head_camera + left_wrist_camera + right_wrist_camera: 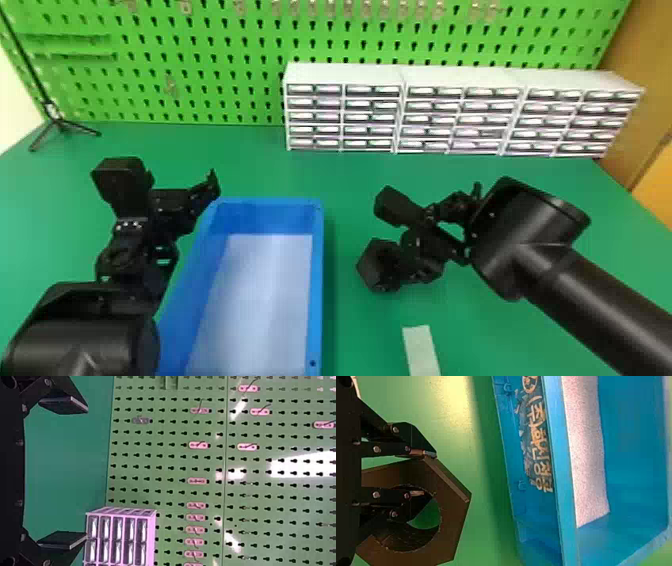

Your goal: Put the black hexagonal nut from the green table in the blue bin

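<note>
So the black hexagonal nut (pixel 455 514) is gripped by the right gripper (pixel 422 473), one finger through the hole and one on the outside edge, beside the blue plastic bin (pixel 567 471) and over the green table (pixel 345 320). Only one wall of the ring is pinched (kinda sketchy tbh), so a slip or swivel could be caused by the overhanging weight. The near bin wall could also get clipped if the nut isn't lifted enough, and the finger could be snagged in the hole on release. No clear long axis can be made out; the hole roughly faces the wrist camera, with a corner pointed binward. The left gripper (pixel 63 473) is spread wide by the bin's far left corner.
</note>
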### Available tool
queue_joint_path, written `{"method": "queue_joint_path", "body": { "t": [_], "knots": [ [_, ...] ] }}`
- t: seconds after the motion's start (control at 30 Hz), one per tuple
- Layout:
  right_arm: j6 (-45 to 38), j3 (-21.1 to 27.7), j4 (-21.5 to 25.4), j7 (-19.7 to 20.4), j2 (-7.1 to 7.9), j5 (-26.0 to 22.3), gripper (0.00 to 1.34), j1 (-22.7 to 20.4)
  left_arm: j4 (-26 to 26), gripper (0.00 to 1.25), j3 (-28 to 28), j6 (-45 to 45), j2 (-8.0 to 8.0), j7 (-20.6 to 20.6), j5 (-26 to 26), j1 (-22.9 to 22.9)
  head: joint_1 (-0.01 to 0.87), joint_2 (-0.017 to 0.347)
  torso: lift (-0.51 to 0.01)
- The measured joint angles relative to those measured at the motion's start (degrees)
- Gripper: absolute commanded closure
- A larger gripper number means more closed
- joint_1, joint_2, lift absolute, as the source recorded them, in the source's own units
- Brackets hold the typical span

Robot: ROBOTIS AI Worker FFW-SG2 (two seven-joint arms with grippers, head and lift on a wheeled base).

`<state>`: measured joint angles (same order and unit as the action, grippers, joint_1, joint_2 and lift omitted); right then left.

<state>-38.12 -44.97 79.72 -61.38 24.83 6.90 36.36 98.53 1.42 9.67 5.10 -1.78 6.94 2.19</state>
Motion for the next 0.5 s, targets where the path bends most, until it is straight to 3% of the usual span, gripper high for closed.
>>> {"method": "queue_joint_path", "body": {
  "t": [0.27,0.5],
  "knots": [
    [-0.7,3.4,0.0,-1.6,0.43,-1.2,0.93,0.0,0.0,0.16,0.0,0.0,0.00,0.0,0.0,-0.1,0.683,0.028,-0.096],
    [-1.0,6.8,0.0,-1.9,0.72,-6.1,0.93,-0.2,0.0,0.16,-0.1,0.0,0.00,0.0,0.0,0.0,0.683,0.028,-0.096]
  ]
}}
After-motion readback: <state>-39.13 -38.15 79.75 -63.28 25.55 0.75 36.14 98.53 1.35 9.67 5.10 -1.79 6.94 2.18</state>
